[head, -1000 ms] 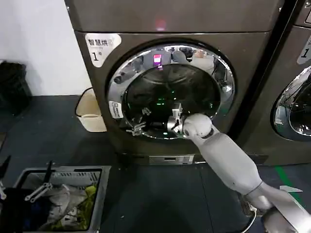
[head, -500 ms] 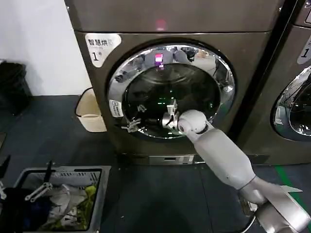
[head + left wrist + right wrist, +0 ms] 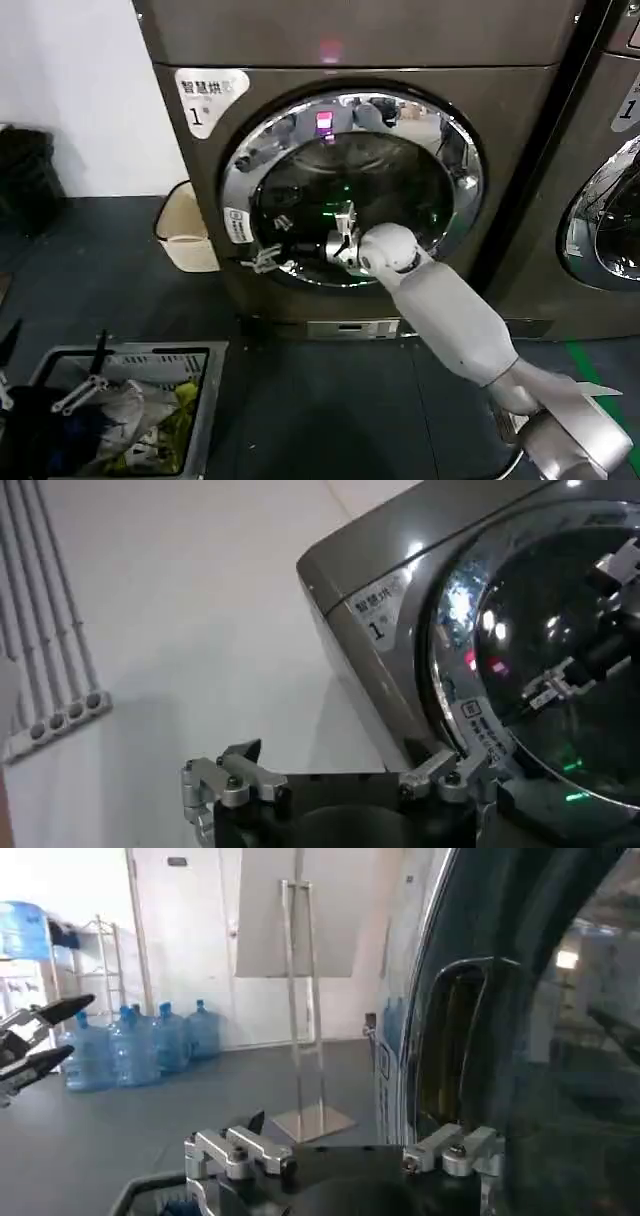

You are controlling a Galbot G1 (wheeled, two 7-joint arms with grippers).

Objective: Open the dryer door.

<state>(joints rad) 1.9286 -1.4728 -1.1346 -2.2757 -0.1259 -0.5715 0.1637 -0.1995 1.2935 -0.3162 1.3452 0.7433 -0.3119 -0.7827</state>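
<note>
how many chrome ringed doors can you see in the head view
2: the dryer door, shut on the dryer marked 1, with the right gripper near its lower left rim; and a neighbouring machine's door, cut off at the right edge.

We see the dryer (image 3: 520, 120) in bronze-grey, its white sticker (image 3: 210, 95) printed with dark characters and a "1". The dryer door (image 3: 460, 170) has a shiny chrome ring around dark glass flecked with green and magenta glints. Our right arm (image 3: 450, 315) is pale grey-white.
</note>
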